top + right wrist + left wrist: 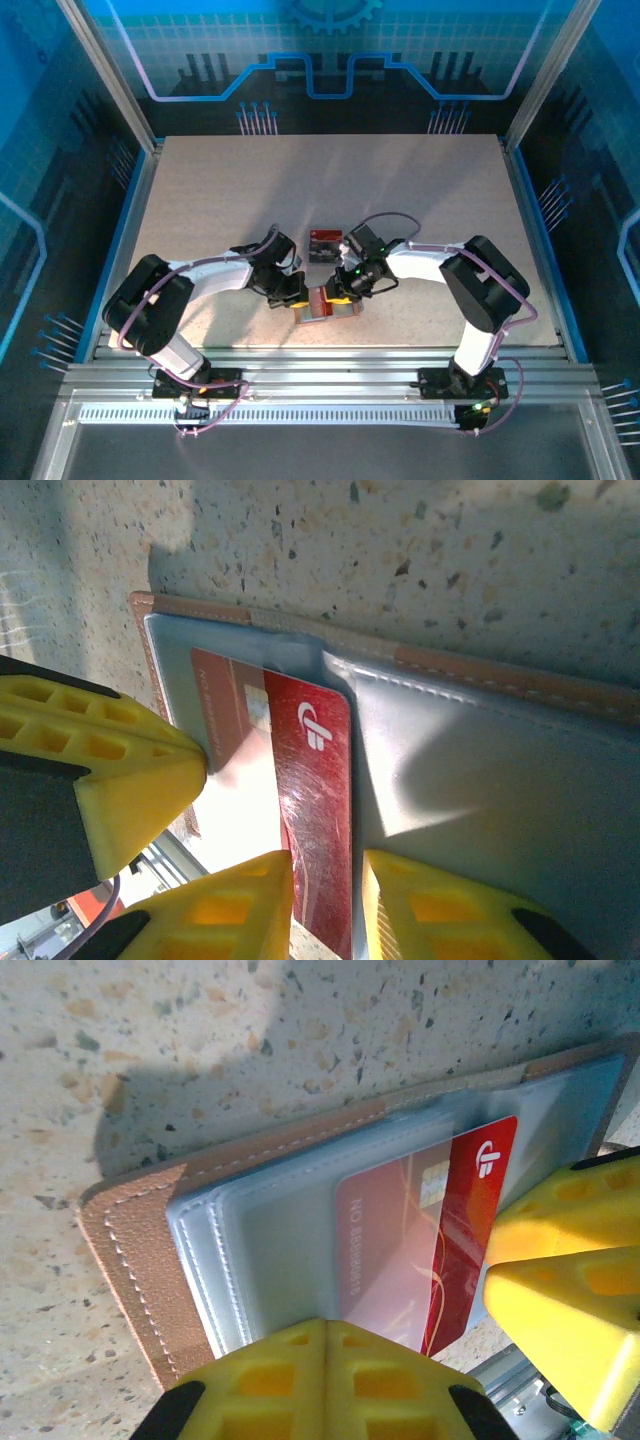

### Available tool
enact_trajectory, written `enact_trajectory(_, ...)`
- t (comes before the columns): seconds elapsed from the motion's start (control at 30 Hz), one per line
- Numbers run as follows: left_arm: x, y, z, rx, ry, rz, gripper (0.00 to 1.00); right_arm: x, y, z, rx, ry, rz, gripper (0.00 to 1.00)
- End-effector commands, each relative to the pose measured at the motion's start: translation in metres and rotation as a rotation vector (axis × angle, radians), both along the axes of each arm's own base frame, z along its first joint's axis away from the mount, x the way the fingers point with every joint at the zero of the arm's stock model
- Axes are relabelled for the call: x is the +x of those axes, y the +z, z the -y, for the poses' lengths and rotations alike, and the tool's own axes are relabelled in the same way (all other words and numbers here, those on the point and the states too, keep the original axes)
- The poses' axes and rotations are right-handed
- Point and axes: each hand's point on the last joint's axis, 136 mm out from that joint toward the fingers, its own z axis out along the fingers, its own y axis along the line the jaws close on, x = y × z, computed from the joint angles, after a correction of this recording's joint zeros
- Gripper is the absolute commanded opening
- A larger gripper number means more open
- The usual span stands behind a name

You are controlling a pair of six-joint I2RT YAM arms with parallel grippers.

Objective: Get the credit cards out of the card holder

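The salmon-pink card holder (318,309) lies open on the table near its front edge, pale pockets up (130,1250) (520,685). A red credit card (475,1200) (320,780) sticks partway out of a pocket, lying flat. My left gripper (292,296) (327,1332) is shut, its tip resting on the pocket beside the red card. My right gripper (340,292) (327,880) is open a little, one fingertip on each side of the card's exposed strip. A dark card (325,243) lies on the table just beyond the holder.
The holder sits close to the metal rails (320,360) at the table's front edge. Speckled tabletop (320,190) stretches away behind both arms. Blue walls (120,220) close in the sides and back.
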Motion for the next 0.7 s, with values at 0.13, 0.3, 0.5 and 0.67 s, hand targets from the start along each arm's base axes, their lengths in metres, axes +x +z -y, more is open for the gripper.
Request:
enact_trajectory(0.13,-0.0171,-0.0087,-0.0124,0.057,-0.009,-0.041,0.0,-0.0011,-0.0058,-0.0016,0.009,-0.001,-0.035,0.25)
enact_trajectory(0.3,-0.0166,-0.0093,-0.012,0.052,-0.002,-0.041,0.0,-0.0028,-0.0051,-0.0031,0.017,0.005,-0.041,0.25)
enact_trajectory(0.5,-0.0167,-0.0088,-0.0115,0.05,-0.004,-0.04,0.0,-0.0025,-0.0035,-0.0037,0.024,0.005,-0.037,0.25)
enact_trajectory(0.67,-0.0162,-0.0099,-0.0118,0.05,0.002,-0.039,0.0,-0.0032,-0.0018,-0.0057,0.034,0.009,-0.041,0.25)
